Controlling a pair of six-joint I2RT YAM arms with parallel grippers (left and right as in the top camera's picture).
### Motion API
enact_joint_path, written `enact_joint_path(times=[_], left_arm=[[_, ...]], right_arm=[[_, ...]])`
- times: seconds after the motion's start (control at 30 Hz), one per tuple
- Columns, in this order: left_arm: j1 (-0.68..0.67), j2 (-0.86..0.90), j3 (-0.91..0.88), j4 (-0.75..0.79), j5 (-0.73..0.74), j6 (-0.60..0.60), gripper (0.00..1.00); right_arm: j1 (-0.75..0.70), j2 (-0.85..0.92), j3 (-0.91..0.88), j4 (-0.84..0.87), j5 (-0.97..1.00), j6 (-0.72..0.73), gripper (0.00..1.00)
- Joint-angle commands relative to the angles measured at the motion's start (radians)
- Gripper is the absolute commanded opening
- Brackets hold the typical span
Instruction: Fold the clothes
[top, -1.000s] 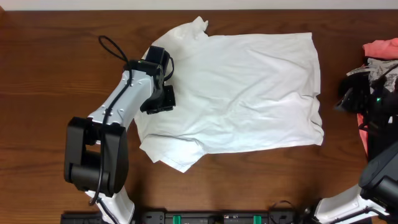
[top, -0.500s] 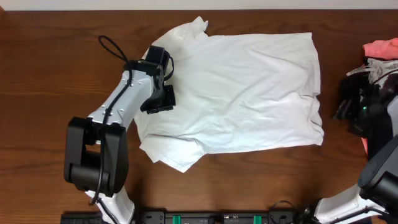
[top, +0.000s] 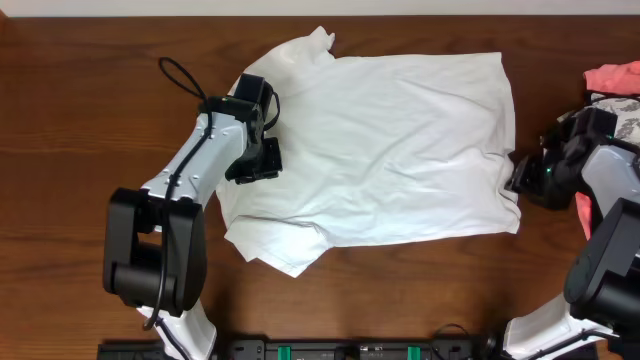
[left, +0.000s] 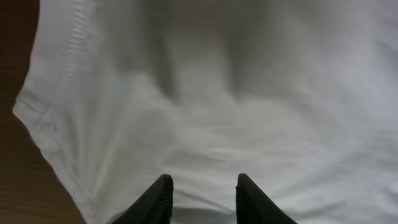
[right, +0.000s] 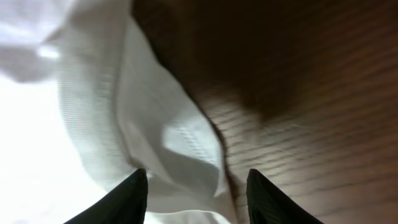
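Right end effector (top: 520, 180) has shifted since the earlier overhead frame, from beside the pile of other clothes (top: 612, 78) at the right edge of the frame to the right hem of the white T-shirt (top: 400, 140). Left arm has not moved.

T-shirt lies spread flat on the wooden surface (top: 80, 100), centre to upper centre of the overhead frame. Its collar end is at the left and its hem at the right, and one sleeve pokes out at the lower left.

In the right wrist view the right end effector (right: 196, 180) has its fingers apart, one either side of the turned-up hem corner (right: 186, 143). Cloth sits in the gap but is not clamped yet. Likely lined up there to pinch that edge for a fold.

Left end effector (top: 262, 160) sits on the shirt's left part, by the collar and shoulder. In the left wrist view its fingers (left: 158, 196) show a narrow gap with cloth under it. Cannot tell whether cloth is nipped or only pressed. Probably there to anchor that end while the other arm takes the hem.

Fold judged not yet begun, since the shirt is a single flat layer.
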Motion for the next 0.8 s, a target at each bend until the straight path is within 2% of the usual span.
enact_joint_path(times=[0.0,0.1,0.37,0.4,0.5,0.77], left_arm=[[0.003,0.01,-0.003,-0.005,-0.012,-0.013,0.34],[0.003,0.01,-0.003,0.002,-0.012,-0.013,0.34],[0.003,0.019,-0.006,0.035,-0.013,-0.013,0.33],[0.003,0.024,-0.006,0.043,-0.018,-0.013,0.31],[0.003,0.036,-0.008,0.059,-0.055,-0.013,0.06],[0.003,0.094,-0.01,0.097,-0.072,-0.013,0.06]], right_arm=[[0.008,-0.021,-0.022,0.011,0.04,0.018,0.52],[0.008,-0.021,-0.046,0.032,0.039,0.017,0.55],[0.008,-0.021,-0.093,0.072,0.039,0.018,0.56],[0.008,-0.021,-0.093,0.072,0.039,0.018,0.56],[0.008,-0.021,-0.093,0.072,0.039,0.018,0.57],[0.008,-0.021,-0.093,0.072,0.039,0.017,0.6]])
